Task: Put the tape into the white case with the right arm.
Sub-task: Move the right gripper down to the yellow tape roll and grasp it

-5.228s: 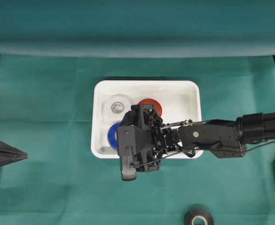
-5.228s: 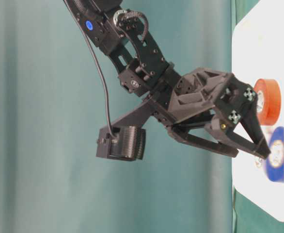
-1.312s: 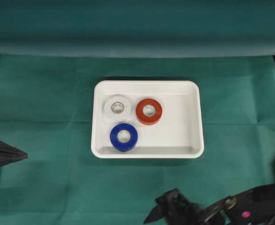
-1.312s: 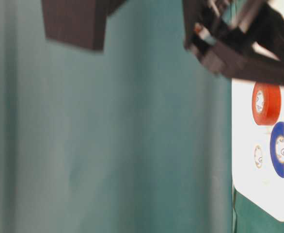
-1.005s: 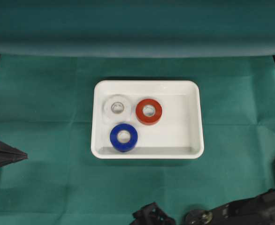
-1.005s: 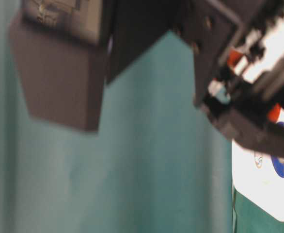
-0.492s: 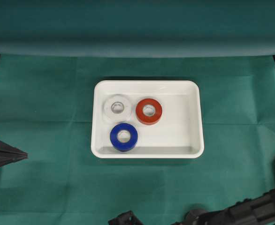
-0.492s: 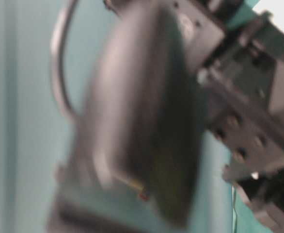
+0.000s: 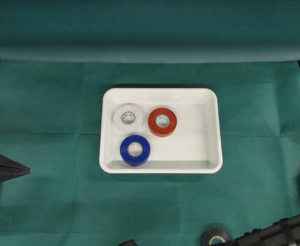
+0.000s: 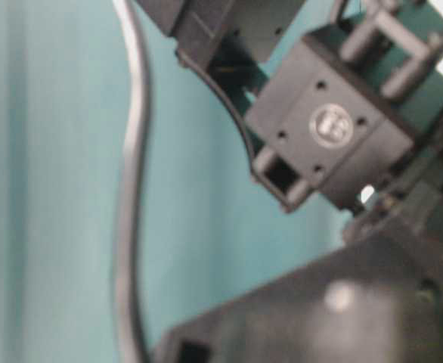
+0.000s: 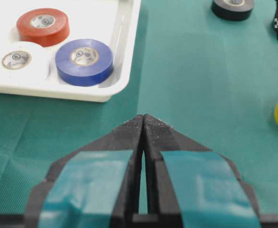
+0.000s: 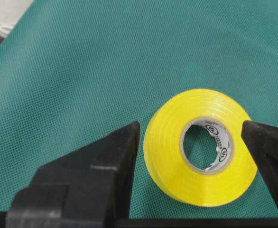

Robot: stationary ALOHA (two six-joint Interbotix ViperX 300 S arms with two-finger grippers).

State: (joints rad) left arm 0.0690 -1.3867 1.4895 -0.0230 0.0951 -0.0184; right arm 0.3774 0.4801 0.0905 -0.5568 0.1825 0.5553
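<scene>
Since the earlier overhead frame, the right arm (image 9: 283, 231) is seen withdrawn from over the white case (image 9: 211, 133) to the near right edge. Its right gripper (image 12: 191, 142) is spread wide, and a yellow tape roll (image 12: 200, 145) is bracketed flat on the green cloth (image 9: 47, 102) between the fingers, no contact being discernible. White, red and blue rolls are held in the case; a black tape roll (image 9: 216, 238) lies near. The left gripper (image 11: 143, 126) is pressed closed.
</scene>
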